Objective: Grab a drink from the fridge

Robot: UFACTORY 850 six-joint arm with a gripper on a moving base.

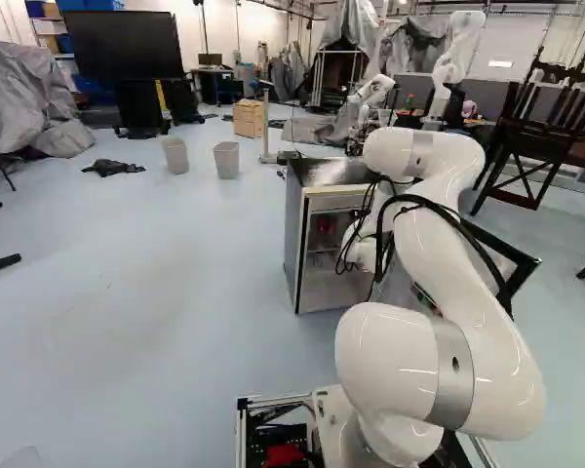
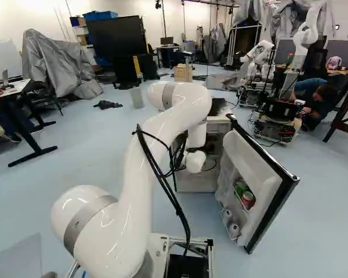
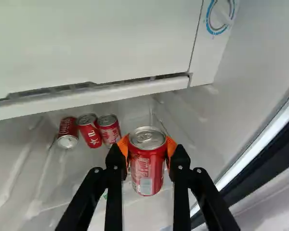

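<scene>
fridge (image 1: 292, 239): its door (image 2: 260, 176) is wide open
freezer box (image 3: 96, 38): its long lip runs across, ahead of the gripper (image 3: 147, 147)
room: a gap shows between held can (image 3: 147, 168) and side wall (image 3: 255, 86)
jaws: both orange pads squeeze one red can, inside the fridge
other cans (image 3: 90, 134): three, all red, past the held one

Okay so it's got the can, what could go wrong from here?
The gripper is shut on a red can inside the fridge. Lifting it could knock the can against the white compartment overhead. The open door stands beside the arm, so a sideways exit may bump it. The loose black cables on the arm might snag on the door.
</scene>
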